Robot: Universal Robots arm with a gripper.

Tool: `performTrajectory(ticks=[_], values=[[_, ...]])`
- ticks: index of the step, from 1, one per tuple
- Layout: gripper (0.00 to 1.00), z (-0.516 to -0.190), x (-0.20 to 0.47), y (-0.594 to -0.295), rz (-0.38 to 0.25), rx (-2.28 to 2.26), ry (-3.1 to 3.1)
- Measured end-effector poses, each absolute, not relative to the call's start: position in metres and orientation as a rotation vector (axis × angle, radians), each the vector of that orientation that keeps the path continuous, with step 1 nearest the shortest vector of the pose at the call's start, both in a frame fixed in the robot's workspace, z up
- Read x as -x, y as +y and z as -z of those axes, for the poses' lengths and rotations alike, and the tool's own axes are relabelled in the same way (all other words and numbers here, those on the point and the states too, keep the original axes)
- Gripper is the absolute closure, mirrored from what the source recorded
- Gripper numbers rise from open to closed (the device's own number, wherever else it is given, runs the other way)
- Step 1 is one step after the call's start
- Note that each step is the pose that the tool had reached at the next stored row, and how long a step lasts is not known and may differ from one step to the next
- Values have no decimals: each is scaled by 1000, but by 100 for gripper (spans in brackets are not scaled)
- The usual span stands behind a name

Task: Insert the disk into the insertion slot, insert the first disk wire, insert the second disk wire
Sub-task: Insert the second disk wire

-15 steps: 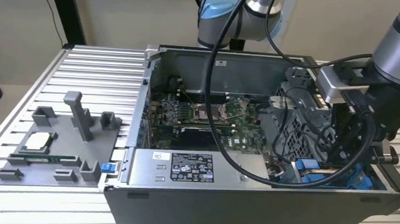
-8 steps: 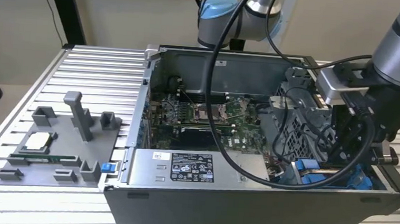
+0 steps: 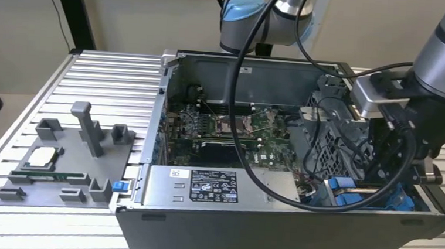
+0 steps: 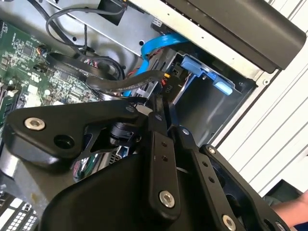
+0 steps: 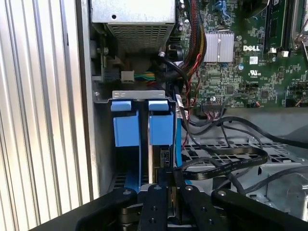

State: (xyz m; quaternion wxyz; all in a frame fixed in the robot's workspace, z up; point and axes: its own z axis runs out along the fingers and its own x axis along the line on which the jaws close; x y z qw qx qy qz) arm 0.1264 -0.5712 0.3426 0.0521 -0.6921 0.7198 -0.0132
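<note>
Black linkage fingers (image 5: 162, 190) of the gripper (image 4: 161, 103) sit nearest, pinched together on something narrow, apparently a flat black cable's plug (image 4: 149, 77), just beside the silver drive in its bright blue plastic frame (image 5: 161, 126). That disk stands edgewise in the grey metal drive bay (image 5: 103, 139), seemingly seated; case wall (image 5: 86, 120) and cables crowd it.

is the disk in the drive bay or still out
In. In the first wrist view the disk stands on edge inside the insertion slot, its blue tabs at the bay's mouth; the gripper is right beside it.
</note>
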Motion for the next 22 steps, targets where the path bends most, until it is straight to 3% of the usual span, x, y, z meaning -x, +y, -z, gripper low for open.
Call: performTrajectory(ticks=[16,17,22], values=[[100,-334,-126,-571,42,2105,2188],[0,-333,-126,-571,40,2104,2187],[0,-350,-126,-571,39,2103,2187]])
